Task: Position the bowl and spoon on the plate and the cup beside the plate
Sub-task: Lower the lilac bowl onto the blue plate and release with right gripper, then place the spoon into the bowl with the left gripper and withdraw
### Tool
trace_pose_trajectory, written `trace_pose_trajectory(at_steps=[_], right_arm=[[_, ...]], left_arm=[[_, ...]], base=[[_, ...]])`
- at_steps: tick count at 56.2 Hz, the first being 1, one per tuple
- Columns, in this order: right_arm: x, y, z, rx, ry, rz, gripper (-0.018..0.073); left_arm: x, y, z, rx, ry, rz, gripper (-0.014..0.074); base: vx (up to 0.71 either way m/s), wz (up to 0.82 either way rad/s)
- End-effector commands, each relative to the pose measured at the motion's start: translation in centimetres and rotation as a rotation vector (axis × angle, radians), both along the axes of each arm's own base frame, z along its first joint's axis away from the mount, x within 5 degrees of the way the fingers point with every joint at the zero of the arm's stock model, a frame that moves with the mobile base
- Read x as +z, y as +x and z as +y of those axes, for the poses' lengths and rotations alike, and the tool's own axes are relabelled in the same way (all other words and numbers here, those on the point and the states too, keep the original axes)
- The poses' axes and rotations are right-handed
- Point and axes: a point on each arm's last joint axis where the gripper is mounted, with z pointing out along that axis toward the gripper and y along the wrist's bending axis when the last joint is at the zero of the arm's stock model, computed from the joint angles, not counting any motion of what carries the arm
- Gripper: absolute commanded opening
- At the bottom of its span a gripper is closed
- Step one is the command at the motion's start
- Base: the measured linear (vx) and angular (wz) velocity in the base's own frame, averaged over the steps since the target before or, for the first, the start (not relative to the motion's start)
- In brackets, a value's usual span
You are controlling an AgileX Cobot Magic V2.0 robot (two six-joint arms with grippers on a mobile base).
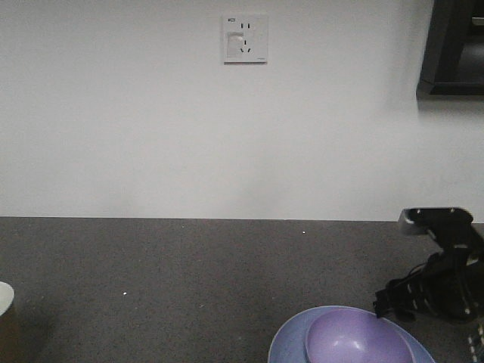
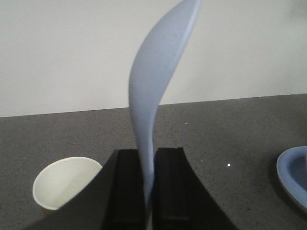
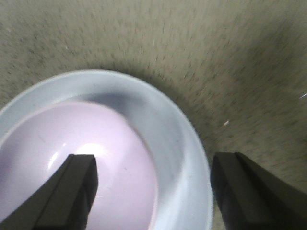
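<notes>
Spoon (image 2: 153,96) status: L gripper (image 2: 149,160) is clamping it by the handle end, pads pressing in on both sides, scoop standing upright above them w/ a slight lean to the right. R gripper (image 3: 153,167) is hanging spread wide and holding nothing. One finger is showing over the bowl (image 3: 110,143), the other beyond the right rim of the plate (image 3: 172,124). Bowl is sitting inside the plate, touching it, at near right of the table (image 1: 189,265). Cup (image 2: 67,184) is standing upright at near left, well apart from the plate, so not beside it yet.

Risks, as judged:
1. Spoon is being held at one narrow end only. A tall lever like that is liable to pivot or slip in the pads if the scoop knocks anything on the way over.
2. R gripper is occupying the space over the bowl. Bringing the spoon in w/o clearing it is inviting an arm-to-arm clash.
3. Bowl looks light, approx. unweighted plastic. Dropping the spoon on its rim could be tipping or skidding it off centre.
4. Cup is looking thin-walled, so a hard squeeze could be crushing it and a side nudge toppling it.

Markings: wall socket (image 1: 244,38) on the far wall is carrying a small mark at its top-left corner, too small to read. No brand or writing is showing on cup, plate, bowl or spoon.
</notes>
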Motion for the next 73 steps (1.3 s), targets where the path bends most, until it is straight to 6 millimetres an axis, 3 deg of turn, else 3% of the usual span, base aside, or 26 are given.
trace_pose_trajectory(at_steps=[1,8,17,27,34,44,54,64,73], right_arm=[[5.0,-1.5,-0.3,0.005,-0.035,-0.15,0.0533],[7.7,-4.3,-0.6,-0.021,-0.046,-0.236,0.0386],[9.2,-8.4,-0.9,-0.033,-0.046,-0.377,-0.002],[8.9,-12.0,-1.1,-0.052,-0.026,-0.485,-0.0015],[7.9,-13.5,-1.1,-0.056,-0.02,-0.501,-0.0013],[6.9,-13.8,-1.1,-0.056,-0.021,-0.48,-0.0013],[6.9,-13.7,-1.1,-0.059,-0.012,-0.477,-0.0012],[6.9,-13.7,-1.1,-0.058,-0.014,-0.478,-0.0012],[6.9,-13.7,-1.1,-0.058,-0.016,-0.478,-0.0012]], left_arm=[[1.3,0.0,0.0,0.009,-0.042,-0.069,0.0003],[1.1,0.1,-0.1,-0.004,-0.034,-0.028,0.0003],[1.3,1.9,-0.5,-0.05,0.03,0.094,0.0003],[2.8,6.4,-1.6,-0.138,0.052,0.253,0.0003],[3.8,11.4,-3.9,-0.336,0.05,0.366,0.0003],[3.8,17.2,-9.9,-0.634,0.03,0.529,0.0002],[1.4,21.7,-17.5,-0.832,0.056,0.753,0.0002],[-0.7,24.2,-23.9,-0.924,0.07,0.842,0.0002],[-1.6,24.8,-27.3,-0.921,0.078,0.861,0.0002]], base=[[0.0,0.0],[0.0,0.0],[0.0,0.0],[0.0,0.0],[0.0,0.0],[0.0,0.0],[0.0,0.0],[0.0,0.0],[0.0,0.0]])
